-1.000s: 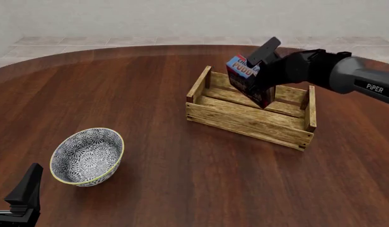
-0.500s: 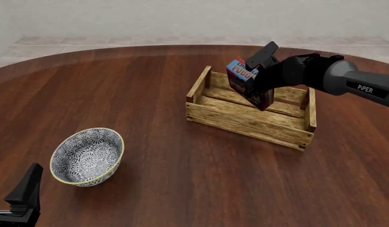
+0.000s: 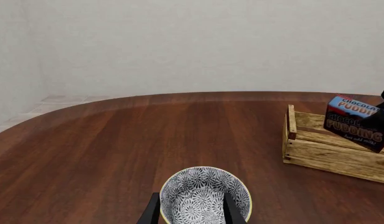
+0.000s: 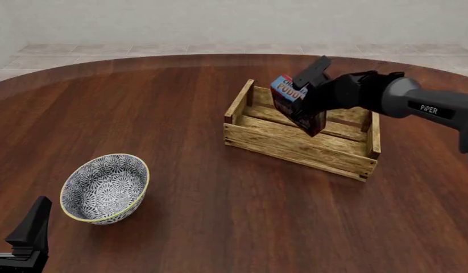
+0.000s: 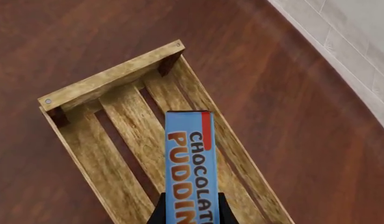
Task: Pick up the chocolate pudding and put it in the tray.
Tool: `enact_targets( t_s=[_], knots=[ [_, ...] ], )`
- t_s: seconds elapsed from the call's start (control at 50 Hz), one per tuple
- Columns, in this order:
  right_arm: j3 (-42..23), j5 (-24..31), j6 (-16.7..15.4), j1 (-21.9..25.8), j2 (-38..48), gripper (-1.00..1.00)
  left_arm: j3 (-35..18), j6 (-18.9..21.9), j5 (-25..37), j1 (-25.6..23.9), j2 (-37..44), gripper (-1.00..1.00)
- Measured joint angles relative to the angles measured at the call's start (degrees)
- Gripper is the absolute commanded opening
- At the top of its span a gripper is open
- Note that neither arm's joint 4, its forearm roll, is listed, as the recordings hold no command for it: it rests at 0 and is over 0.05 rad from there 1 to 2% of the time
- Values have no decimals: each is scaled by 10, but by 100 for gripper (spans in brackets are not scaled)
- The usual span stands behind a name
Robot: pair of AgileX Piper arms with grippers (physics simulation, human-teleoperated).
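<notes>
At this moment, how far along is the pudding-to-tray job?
Pickup looks done: the right pincer grips the chocolate pudding, tilted, over the tray. In hand: carrying it above the slats. Left: lowering and releasing; whether its lower corner touches the floor is unclear. The left pincer is idle near the bowl.

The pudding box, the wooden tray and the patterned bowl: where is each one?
chocolate pudding [image 4: 297, 107], front view, on its dark brown front face.
tray [image 4: 294, 149], front view, on its near side wall.
bowl [image 4: 104, 187], front view, on its patterned inside.
</notes>
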Motion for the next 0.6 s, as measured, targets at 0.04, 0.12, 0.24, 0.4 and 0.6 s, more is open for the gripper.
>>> enact_targets(
  t_s=[0.04, 0.12, 0.24, 0.4, 0.6],
  knots=[
    [0, -1, 1, 0, 2, -100, 0, 0, 0, 0, 0, 100],
    [-1, -4, 2, 0, 7, -100, 0, 0, 0, 0, 0, 100],
    [-4, -7, 3, -1, 13, -100, 0, 0, 0, 0, 0, 100],
    [-10, -14, 4, -2, 27, -100, 0, 0, 0, 0, 0, 100],
    [-14, -23, 7, -2, 43, -100, 0, 0, 0, 0, 0, 100]
  ],
)
